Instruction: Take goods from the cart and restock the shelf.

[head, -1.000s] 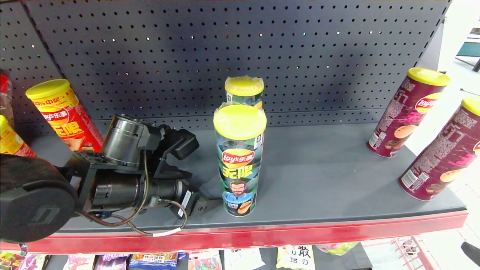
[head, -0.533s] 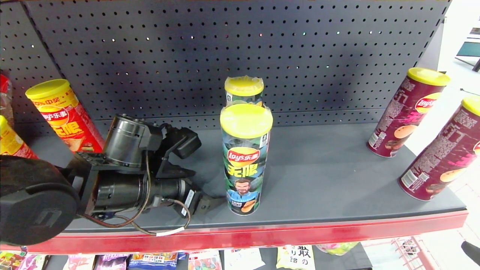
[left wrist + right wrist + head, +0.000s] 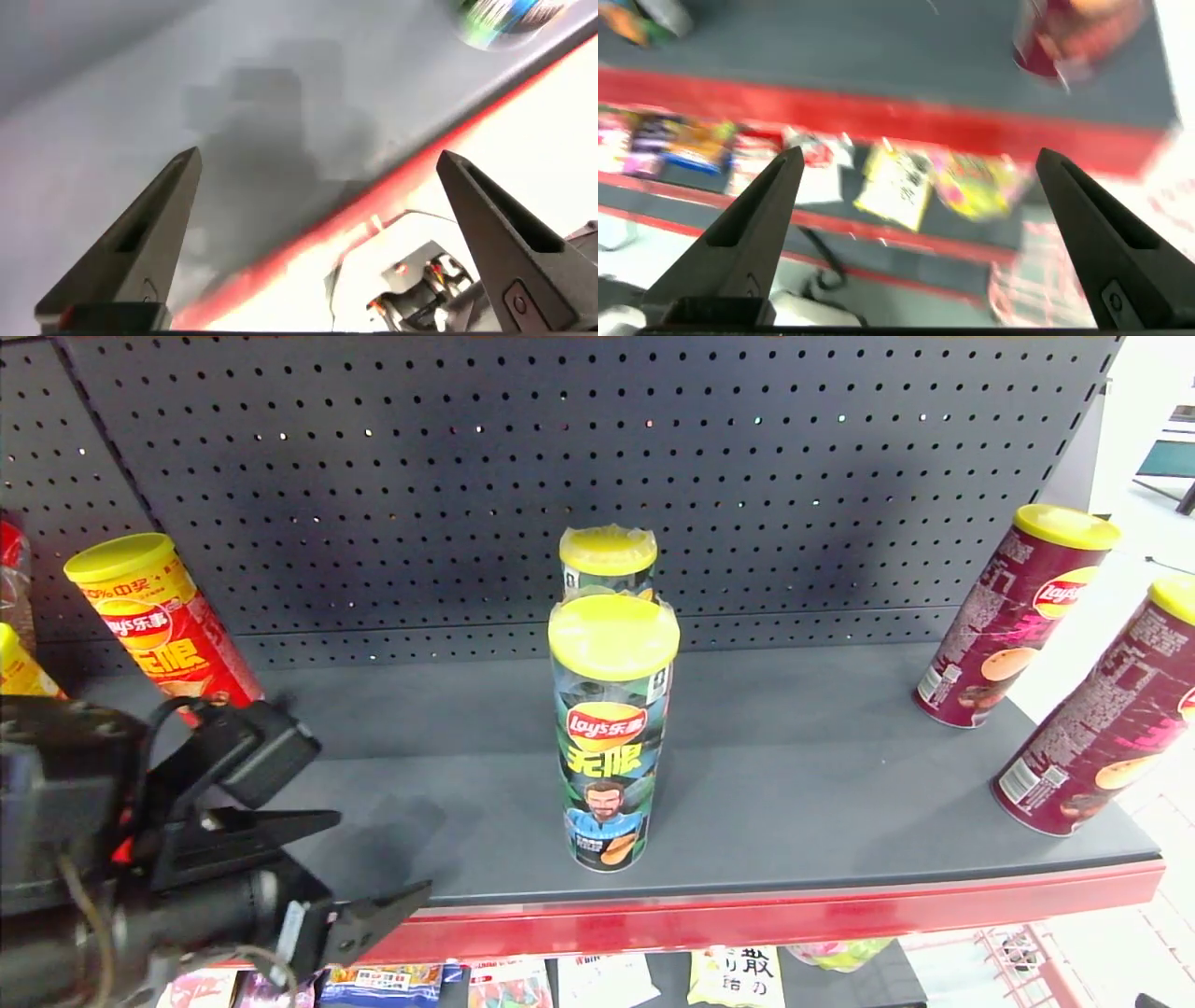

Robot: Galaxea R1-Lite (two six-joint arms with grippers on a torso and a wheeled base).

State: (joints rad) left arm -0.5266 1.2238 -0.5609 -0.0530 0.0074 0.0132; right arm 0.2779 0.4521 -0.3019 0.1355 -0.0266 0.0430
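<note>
A green chip can point(image 3: 611, 728) with a yellow lid stands upright near the front of the grey shelf point(image 3: 794, 775), with a second green can point(image 3: 607, 555) right behind it. My left gripper point(image 3: 383, 854) hangs open and empty at the shelf's front edge, well left of the can. In the left wrist view its fingers point(image 3: 140, 252) spread wide over the shelf's red lip point(image 3: 374, 196), with the can's base point(image 3: 505, 14) far off. My right gripper point(image 3: 920, 157) is open and empty in front of the shelf, below the red edge point(image 3: 906, 112).
Two red cans point(image 3: 154, 616) stand at the shelf's left, two purple cans point(image 3: 1018, 616) at its right; one purple can point(image 3: 1074, 33) appears in the right wrist view. A pegboard wall point(image 3: 560, 457) backs the shelf. Snack packets point(image 3: 896, 187) lie on the lower shelf.
The left gripper nudged the front green can slightly right, let it go and drew back left toward the shelf's front edge. The can stays upright.
</note>
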